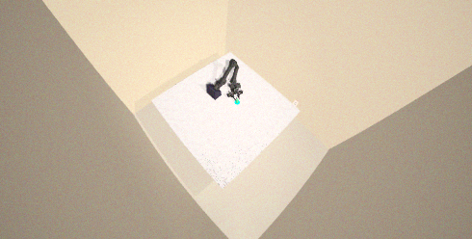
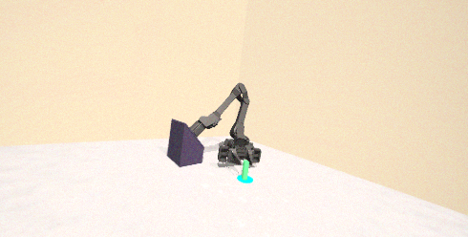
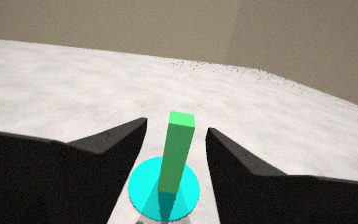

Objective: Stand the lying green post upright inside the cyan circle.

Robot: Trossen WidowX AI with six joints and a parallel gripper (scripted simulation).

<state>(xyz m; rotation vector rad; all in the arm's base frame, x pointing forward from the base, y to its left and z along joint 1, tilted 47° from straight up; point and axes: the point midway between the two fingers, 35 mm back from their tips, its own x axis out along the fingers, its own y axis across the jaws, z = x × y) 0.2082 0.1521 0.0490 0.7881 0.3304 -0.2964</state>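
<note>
Dark grey arm point(image 1: 224, 75) point(image 2: 226, 107), blocky joints.
</note>
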